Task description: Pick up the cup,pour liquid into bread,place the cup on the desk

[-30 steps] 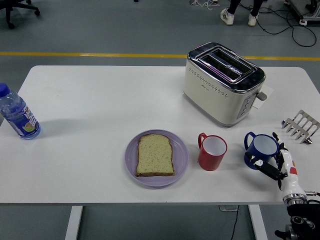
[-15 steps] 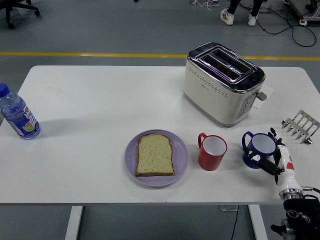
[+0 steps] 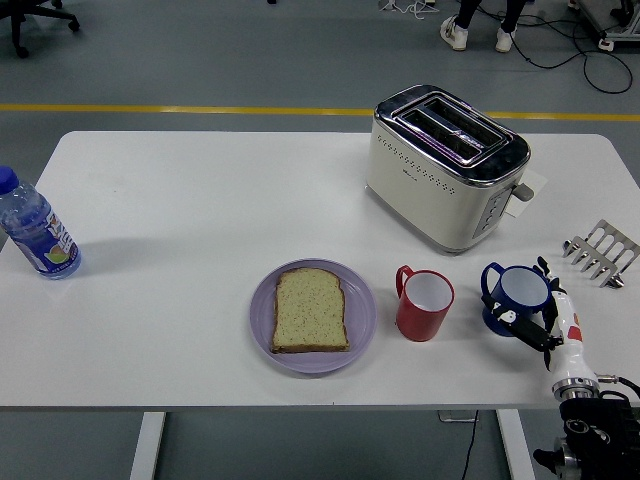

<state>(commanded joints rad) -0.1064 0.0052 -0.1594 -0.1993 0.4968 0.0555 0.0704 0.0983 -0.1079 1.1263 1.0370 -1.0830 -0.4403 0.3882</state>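
Blue cup point(image 3: 517, 297) at table's right front, upright, one handle, pale inside. Sits just right of red mug point(image 3: 425, 303), gap between the two. Right hand point(image 3: 548, 322) up from lower right corner, against cup's near-right side. Black fingers point(image 3: 524, 323) curled around cup's front wall, low on body; a fingertip also shows at far-right rim. So cup lies inside the curl, fingers wrapped from front and right, hand nearly wide open. Cup base looks to be on or just off the tabletop; can't tell which. White and red wrist section trails back toward table's near edge, black forearm below at frame corner.

Purple plate point(image 3: 362, 312) left of red mug, w/ one bread slice point(image 3: 311, 310) flat on it. Plate and mug close but apart. Red mug upright, handle to its far-left side, white inside.

Cream toaster point(image 3: 446, 166) behind mug and cup, set at an angle, slots up, lever on right end. Metal toast rack point(image 3: 601, 254) at right edge, beyond hand, apart from cup. Water bottle point(image 3: 36, 231) w/ blue cap at far left edge, well apart from everything else. White table point(image 3: 200, 210) under all.

Person's feet point(image 3: 478, 35) in pale shoes on floor at top, well behind table.
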